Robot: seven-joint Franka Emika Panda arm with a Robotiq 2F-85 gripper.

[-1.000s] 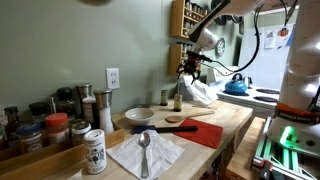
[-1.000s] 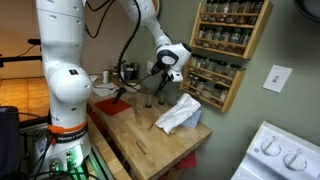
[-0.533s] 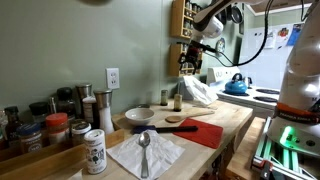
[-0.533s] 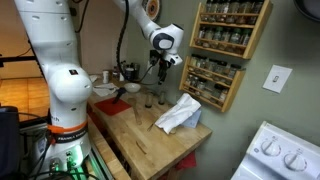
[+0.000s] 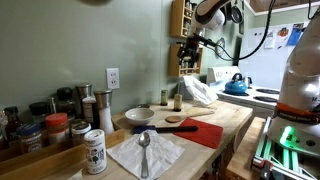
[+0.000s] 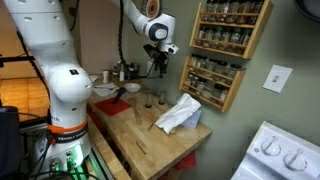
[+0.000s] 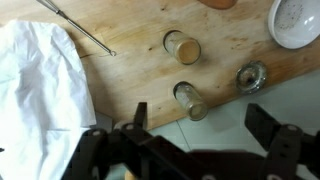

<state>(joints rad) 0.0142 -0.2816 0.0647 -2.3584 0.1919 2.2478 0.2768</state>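
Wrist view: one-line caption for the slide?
Looking down past the gripper, jaws open, onto two small jars on a wooden counter, white cloth to one side.

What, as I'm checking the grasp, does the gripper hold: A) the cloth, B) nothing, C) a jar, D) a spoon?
B: in the wrist view the gripper has its jaws wide apart, nothing between them, above the jars.

Clear air stands above the jars [image 7: 182, 47], with the cloth [image 7: 40, 90] beside and spice rack [image 6: 222, 50] behind.
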